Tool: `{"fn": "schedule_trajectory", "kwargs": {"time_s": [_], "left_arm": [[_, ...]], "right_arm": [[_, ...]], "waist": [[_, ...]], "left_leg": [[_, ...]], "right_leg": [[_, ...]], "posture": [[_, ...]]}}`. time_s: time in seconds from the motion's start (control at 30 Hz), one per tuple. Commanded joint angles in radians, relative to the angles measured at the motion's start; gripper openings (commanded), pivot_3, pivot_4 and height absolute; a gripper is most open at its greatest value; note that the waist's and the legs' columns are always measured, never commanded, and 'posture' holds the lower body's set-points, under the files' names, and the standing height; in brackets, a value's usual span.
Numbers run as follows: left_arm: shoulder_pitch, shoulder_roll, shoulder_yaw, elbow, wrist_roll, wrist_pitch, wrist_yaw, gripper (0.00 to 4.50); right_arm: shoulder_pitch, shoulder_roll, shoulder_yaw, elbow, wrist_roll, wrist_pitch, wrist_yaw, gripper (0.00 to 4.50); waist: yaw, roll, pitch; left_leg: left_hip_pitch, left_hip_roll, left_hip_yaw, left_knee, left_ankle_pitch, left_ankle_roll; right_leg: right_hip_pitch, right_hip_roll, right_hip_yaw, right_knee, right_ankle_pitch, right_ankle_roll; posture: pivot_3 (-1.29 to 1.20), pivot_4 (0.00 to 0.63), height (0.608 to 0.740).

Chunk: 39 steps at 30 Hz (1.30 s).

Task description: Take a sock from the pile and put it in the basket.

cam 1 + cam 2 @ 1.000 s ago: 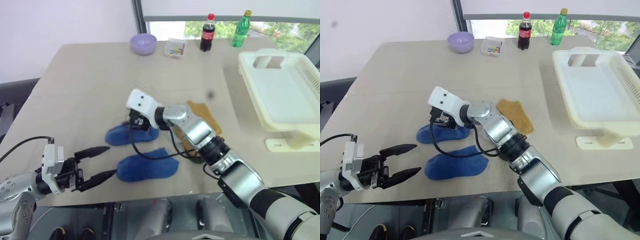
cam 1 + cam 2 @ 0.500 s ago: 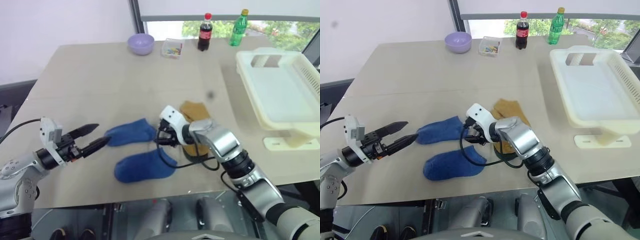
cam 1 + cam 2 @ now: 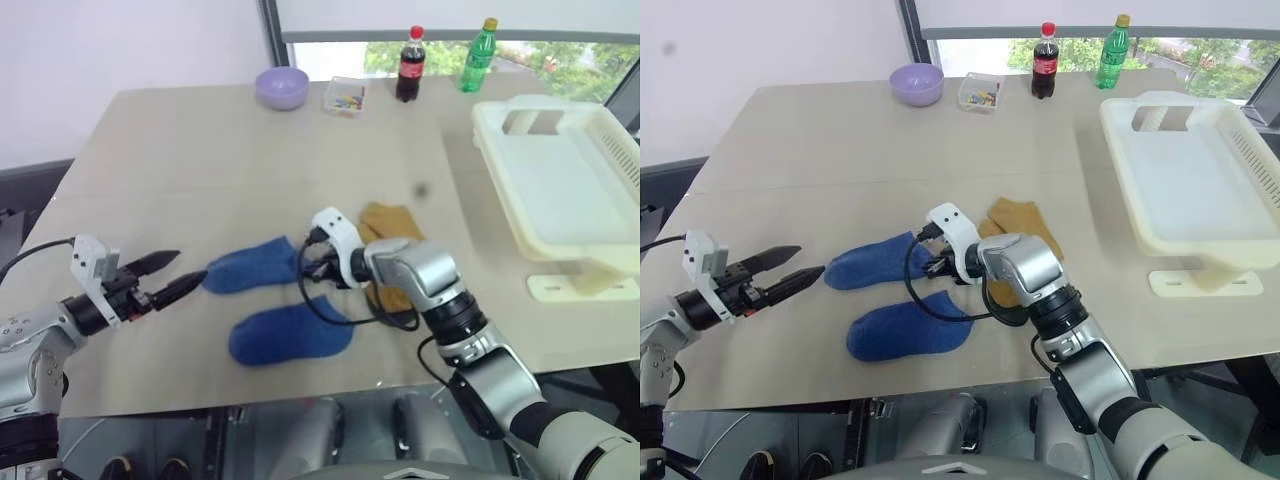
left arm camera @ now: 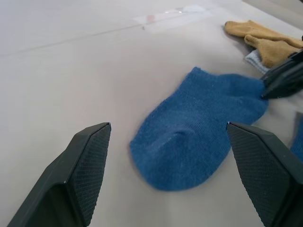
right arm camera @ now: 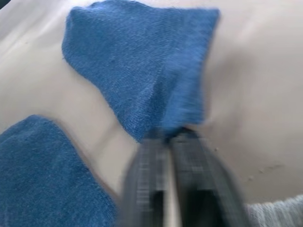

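A: What is the surface like?

B: A wide beige table (image 3: 200, 160) below a window, with a pale wall to one side. At the far edge stand a lilac bowl (image 3: 286, 87), a small clear box (image 3: 348, 95) holding coloured bits, a cola bottle (image 3: 409, 66) and a green bottle (image 3: 479, 42).

A: And the basket?

B: The basket (image 3: 565, 190) sits on the robot's right on a cream stand, with nothing visible inside it.

A: Where are the socks?

B: Mid-table. One blue sock (image 3: 872, 265) lies flat, a second blue sock (image 3: 905, 330) nearer the robot, and mustard socks (image 3: 1020, 235) beside them with a grey edge showing.

A: The grippers?

B: The right gripper (image 5: 177, 142) has its fingers pressed together, pinching the cuff edge of the farther blue sock. The left gripper (image 3: 780, 270) hovers apart from that sock's toe, fingers spread wide and holding nothing.
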Motion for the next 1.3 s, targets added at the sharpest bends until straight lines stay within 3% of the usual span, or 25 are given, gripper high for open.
{"fn": "schedule_trajectory", "kwargs": {"time_s": [0.03,0.23,0.73,0.9,1.0,1.23,1.3], "left_arm": [[0.003,0.002,0.012,-0.004,0.006,-0.013,0.004,4.19],[-0.029,0.021,-0.107,-0.009,0.164,0.083,0.191,4.19],[-0.136,-0.065,-0.225,0.027,0.214,0.1,0.216,4.19],[-0.159,-0.051,-0.295,0.068,0.322,0.058,0.255,4.19],[-0.172,-0.048,-0.318,0.1,0.354,0.041,0.264,3.35],[-0.166,-0.045,-0.347,0.113,0.375,0.023,0.262,0.15],[-0.163,-0.047,-0.345,0.114,0.375,0.02,0.267,0.05]], "right_arm": [[-0.02,0.011,-0.013,-0.017,0.024,0.001,-0.009,0.04],[-0.016,0.0,0.013,-0.021,0.019,-0.02,-0.016,0.04],[-0.015,-0.012,0.038,-0.011,0.015,-0.064,-0.029,0.04],[-0.011,-0.013,0.045,-0.017,0.016,-0.067,-0.03,0.04],[-0.01,-0.014,0.049,-0.023,0.017,-0.067,-0.029,0.0],[-0.009,-0.021,0.051,-0.037,0.017,-0.069,-0.031,0.0],[-0.009,-0.022,0.052,-0.041,0.017,-0.067,-0.031,0.0]], "waist": [[0.0,0.0,0.0],[0.001,0.0,0.0],[0.011,0.003,-0.002],[0.012,0.004,-0.003],[0.014,0.006,-0.006],[0.007,0.012,-0.01],[0.004,0.012,-0.011]], "left_leg": [[0.0,0.0,0.0,0.0,0.0,0.0],[0.0,0.0,0.0,0.0,0.0,0.0],[0.001,0.0,0.0,0.0,0.001,-0.002],[0.001,-0.001,-0.001,0.001,0.001,-0.002],[0.002,-0.001,0.0,0.001,0.001,-0.002],[0.01,-0.001,0.0,-0.001,0.0,0.0],[0.014,-0.001,0.0,-0.003,0.0,0.0]], "right_leg": [[0.0,0.0,0.0,0.0,0.0,0.0],[0.0,0.0,0.0,0.0,0.0,0.0],[0.0,0.0,0.0,0.004,0.0,0.0],[0.0,-0.001,0.0,0.004,0.0,0.0],[0.0,-0.001,0.0,0.004,0.0,0.0],[0.005,0.0,0.002,0.009,0.0,0.0],[0.006,0.0,0.003,0.01,0.0,0.0]], "posture": [[0.0,0.15,0.74],[0.0,0.15,0.74],[0.0,0.15,0.74],[0.0,0.15,0.74],[0.0,0.15,0.74],[0.0,0.15,0.74],[0.0,0.15,0.74]]}}
